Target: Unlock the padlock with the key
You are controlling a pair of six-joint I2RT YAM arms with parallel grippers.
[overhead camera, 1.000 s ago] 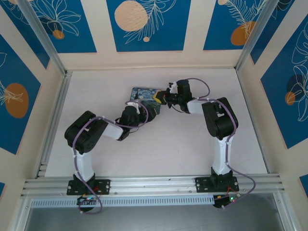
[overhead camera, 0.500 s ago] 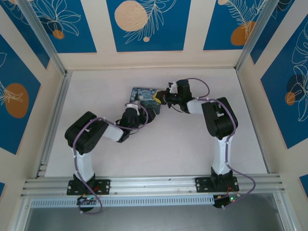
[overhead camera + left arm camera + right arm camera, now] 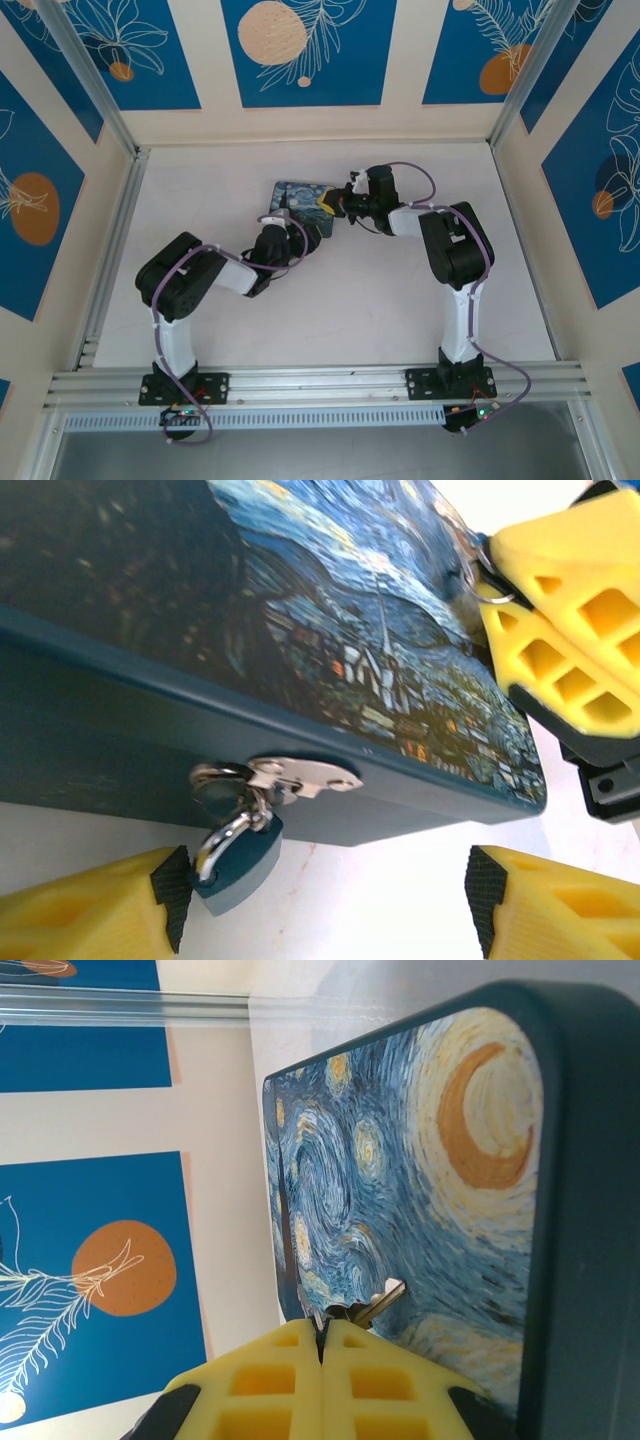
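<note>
The teal padlock (image 3: 237, 868) hangs by its silvery shackle from the metal hasp (image 3: 300, 776) on the front of the starry-night box (image 3: 330, 650) (image 3: 297, 200). My left gripper (image 3: 328, 900) (image 3: 290, 235) is open and low in front of the box. The padlock sits just inside its left pad (image 3: 173, 895), and the right pad (image 3: 486, 895) is far off. My right gripper (image 3: 322, 1345) (image 3: 336, 206) hovers over the box lid, shut on the small grey key (image 3: 378, 1304). The key's ring (image 3: 487, 572) shows at its yellow fingers (image 3: 570, 630).
The box (image 3: 420, 1180) lies on the white table (image 3: 380, 300) near the middle back. Aluminium rails (image 3: 110, 250) and patterned walls enclose the table on three sides. Both arms crowd the box from left and right.
My left gripper's jaws have narrowed slightly around the padlock. The right arm has held still with the key.
</note>
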